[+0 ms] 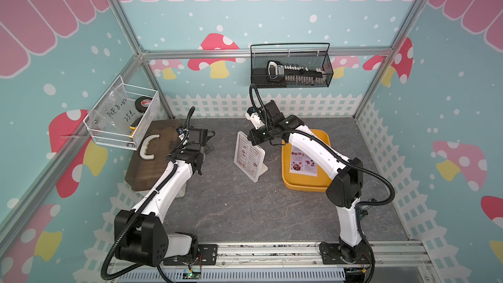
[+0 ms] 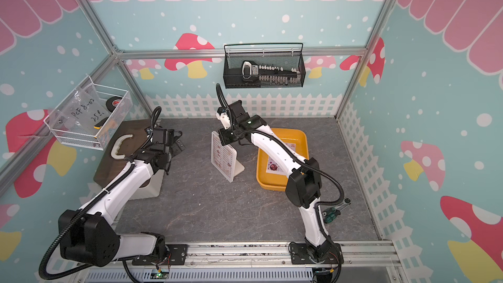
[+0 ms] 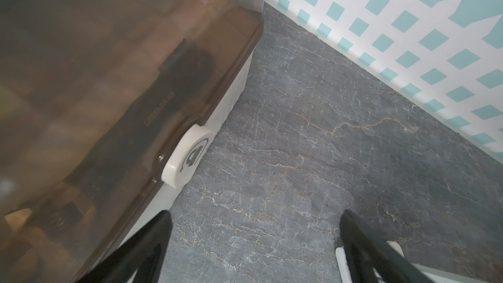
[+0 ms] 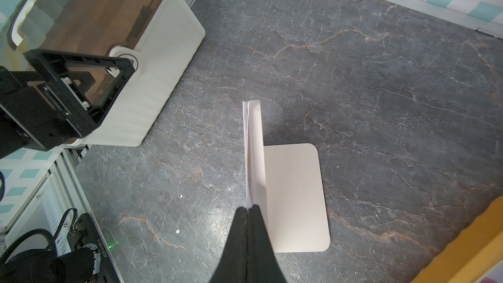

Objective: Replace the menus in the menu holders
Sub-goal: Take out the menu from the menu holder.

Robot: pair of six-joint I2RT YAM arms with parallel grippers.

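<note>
2 arms (image 1: 168, 183) (image 1: 313, 148), 1 holder (image 1: 263, 170), 2 menus (image 1: 248, 156) (image 1: 303, 161) (1 in tray (image 1: 304, 186))

Handwritten "PCF 8-02" stands on the clear bag (image 1: 117, 115).

left arm (image 1: 171, 183): white shells with small dark screw holes, black joint blocks | right arm (image 1: 313, 148): same white-and-black build | left pincer (image 3: 255, 212): two black tapered fingers (image 3: 152, 240) | right pincer (image 4: 249, 207): black fingers alike | hose (image 1: 253, 96): black, ribbed, running back from behind each pincer | base plates (image 1: 208, 251): black, screwed, farthest from pincers
</note>
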